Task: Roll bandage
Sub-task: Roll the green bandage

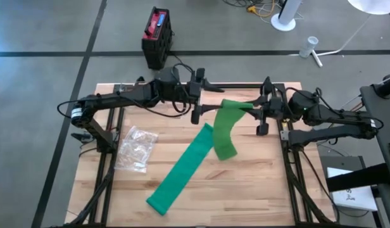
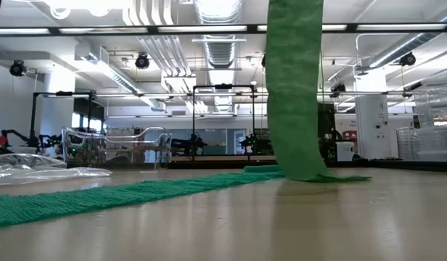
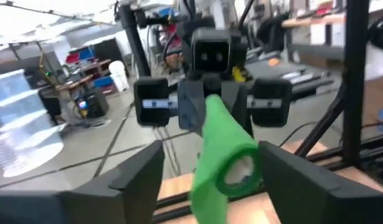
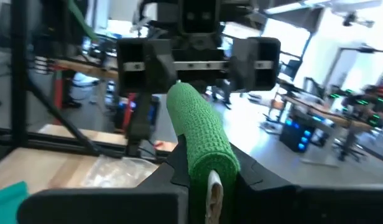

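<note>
A green bandage is partly wound into a roll [image 1: 236, 104] held level in the air over the table's far middle. Its loose strip [image 2: 292, 87] hangs down from the roll. A separate teal bandage lies flat on the wooden table, running toward the near left. My right gripper [image 1: 258, 107] is shut on the roll's right end. My left gripper [image 1: 206, 100] is open at the roll's left end [image 3: 232, 171], with one finger on either side of it. My right gripper pinches the roll's right end [image 4: 204, 158] between its two fingers. The fingers are level, come from the table's right side and lie along the roll. The roll is lifted clear and level, and the strip hangs slack from it to the table. My left gripper: I cannot tell whether one finger [image 3: 285, 180] touches the roll's end.
A crumpled clear plastic wrapper [image 1: 137, 149] lies on the table's left part and also shows in the low view [image 2: 35, 170]. Black frame rails [image 1: 109, 158] run along the table's left and right sides. A red and black box [image 1: 157, 35] stands on the floor beyond the far edge.
</note>
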